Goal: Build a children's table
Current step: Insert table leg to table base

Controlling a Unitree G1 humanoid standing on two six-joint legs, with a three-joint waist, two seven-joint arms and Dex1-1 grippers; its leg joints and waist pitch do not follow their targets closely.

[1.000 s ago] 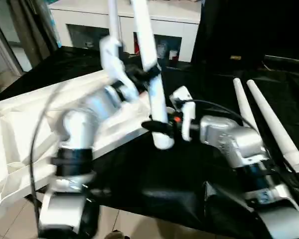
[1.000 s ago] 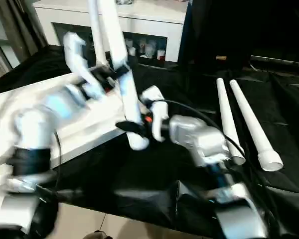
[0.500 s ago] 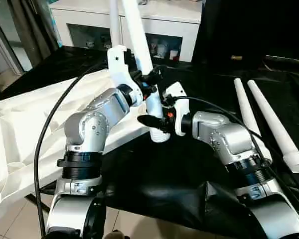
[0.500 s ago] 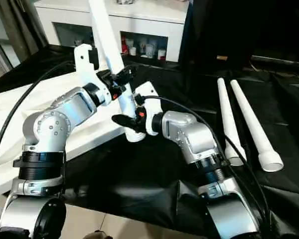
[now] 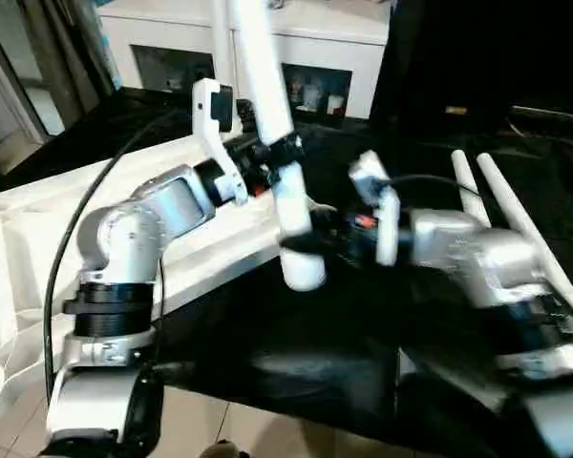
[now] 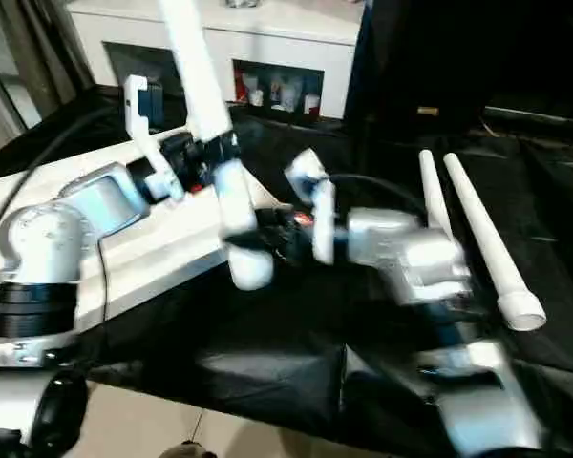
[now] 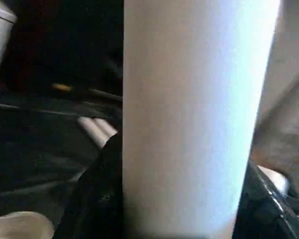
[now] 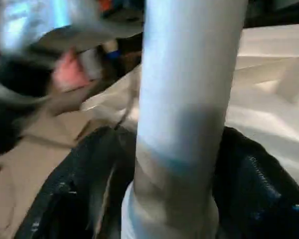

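Black fingers of the left tool [image 5: 283, 153] clamp a white tube leg [image 5: 272, 124] partway up its length; the leg stands steeply, slightly tilted, its top running out of the head camera's picture and its rounded lower end hanging free above the black-draped bench [image 5: 325, 353]. In the left wrist view the leg [image 7: 192, 114] stands between the two dark fingers [image 7: 97, 199], which press it on both sides.

Right tool [image 5: 310, 239] sits lower on the same leg, near its bottom end. In the right wrist view its fingers [image 8: 79, 189] flank the leg [image 8: 184, 99] with some gap on each side; whether they grip or merely bracket it, cannot tell. That arm is blurred in the head views.

Behind and to the left of the leg lies the white tabletop [image 5: 215, 234], resting on the bench with its long edge facing the robot; its moulded underside, with ribs and recesses, shows at the left.

Well apart to the right, two more white legs [image 6: 477, 234] lie side by side on the black cloth, nearly touching, open ends toward the robot.

At the far side stands a white cabinet [image 5: 306, 48] with glass-fronted compartments holding small items.
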